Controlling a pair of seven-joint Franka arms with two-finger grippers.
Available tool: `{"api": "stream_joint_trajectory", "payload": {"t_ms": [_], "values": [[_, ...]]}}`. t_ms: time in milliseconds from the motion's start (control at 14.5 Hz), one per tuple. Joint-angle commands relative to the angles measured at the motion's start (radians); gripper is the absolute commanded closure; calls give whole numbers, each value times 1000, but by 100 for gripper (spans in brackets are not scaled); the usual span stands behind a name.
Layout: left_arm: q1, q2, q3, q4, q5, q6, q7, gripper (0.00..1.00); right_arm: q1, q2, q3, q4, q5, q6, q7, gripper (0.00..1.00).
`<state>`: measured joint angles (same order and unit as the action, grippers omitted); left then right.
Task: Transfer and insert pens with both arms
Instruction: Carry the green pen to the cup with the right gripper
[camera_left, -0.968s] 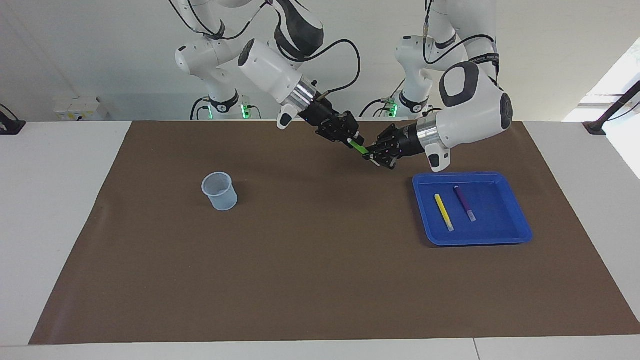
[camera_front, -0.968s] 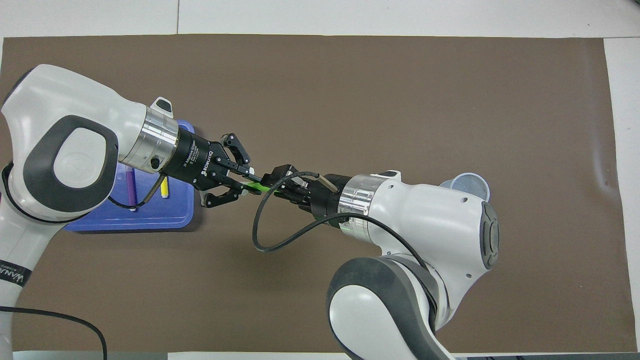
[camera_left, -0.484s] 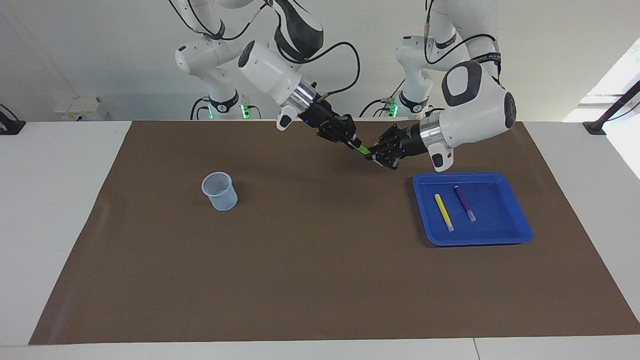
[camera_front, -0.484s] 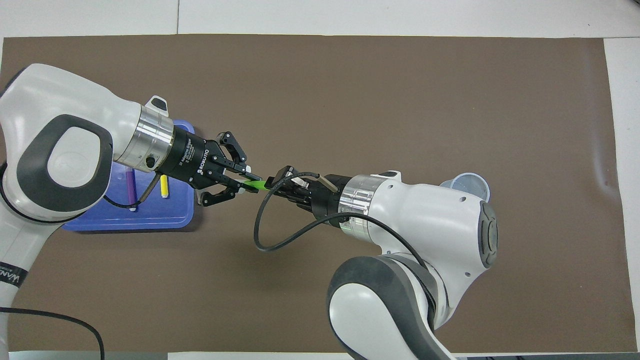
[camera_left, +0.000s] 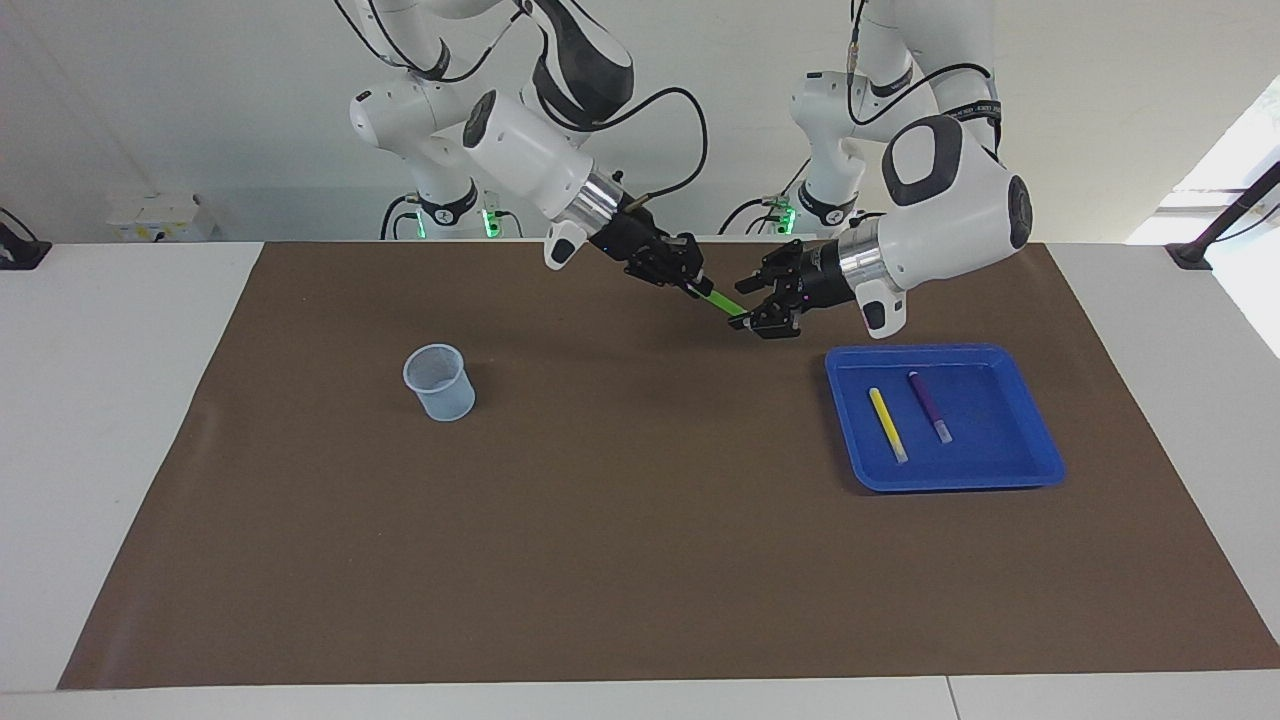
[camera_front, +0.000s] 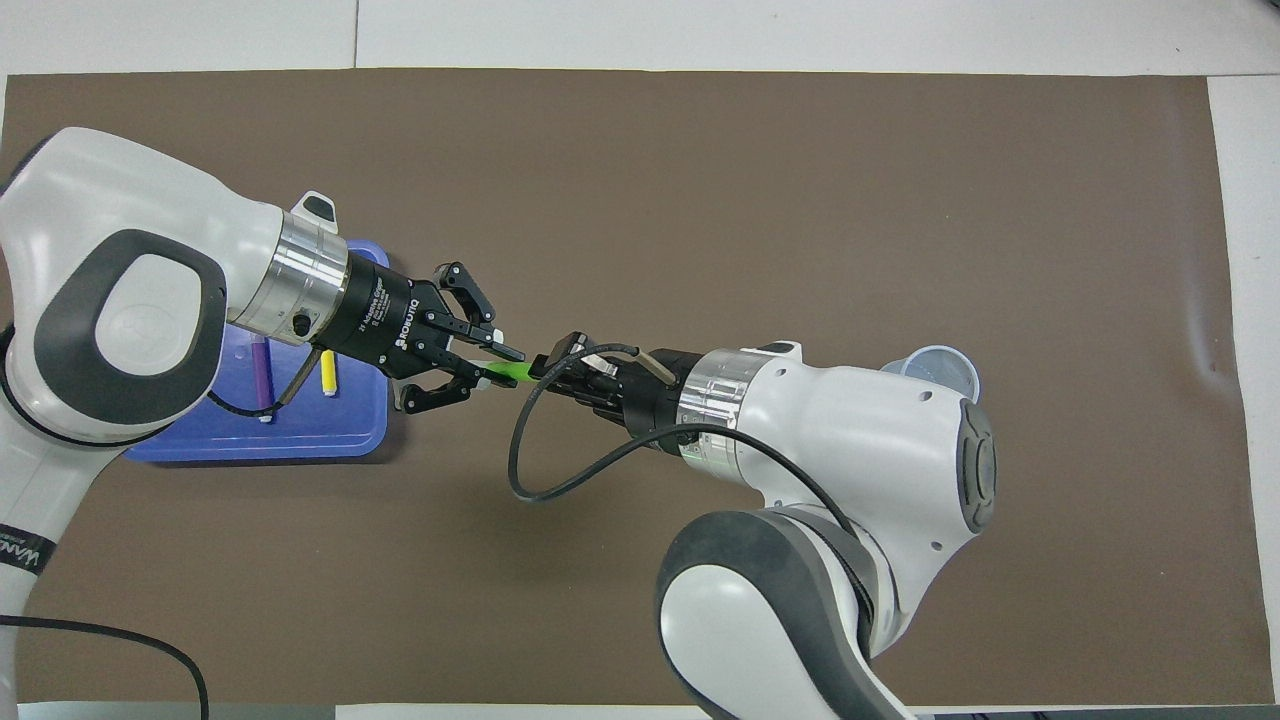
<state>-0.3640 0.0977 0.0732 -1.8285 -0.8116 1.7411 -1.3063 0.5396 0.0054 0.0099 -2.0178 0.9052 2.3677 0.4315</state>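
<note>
Two grippers are meeting above the brown worktop: right gripper (camera_left: 693, 284) clamping the slim bright-green marker pen (camera_left: 722, 301), left gripper (camera_left: 762, 303) jaws parted; loose grip risks dropping it.

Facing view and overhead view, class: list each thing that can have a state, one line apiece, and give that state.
Green pen: in the air over the mat, slanted, gripped at one end.
Right gripper: shut on the green pen.
Left gripper: open, fingers either side of the pen's free end.
Yellow pen: lying flat in the tray.
Purple pen: lying flat in the tray, beside the yellow pen.
Blue tray: flat on the mat.
Cup: upright, no pen in it.
</note>
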Motion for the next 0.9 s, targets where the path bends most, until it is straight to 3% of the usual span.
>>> {"api": "stream_joint_trajectory", "payload": {"t_ms": [0, 138, 346, 553, 829], "values": [[-3, -29, 11, -41, 11, 34, 100, 0, -153, -36, 2, 60, -174, -279, -77, 100], [0, -29, 13, -48, 57, 50, 165, 0, -240, -48, 1, 123, -344, -483, -170, 100], [2, -36, 16, -84, 159, 119, 249, 0, -346, -35, 1, 197, -562, -646, -458, 100], [16, -52, 16, -135, 321, 175, 465, 0, -394, -32, -1, 203, -753, -657, -745, 100], [129, -44, 16, -201, 434, 260, 857, 0, -377, -44, 1, 170, -910, -618, -815, 100]]}}
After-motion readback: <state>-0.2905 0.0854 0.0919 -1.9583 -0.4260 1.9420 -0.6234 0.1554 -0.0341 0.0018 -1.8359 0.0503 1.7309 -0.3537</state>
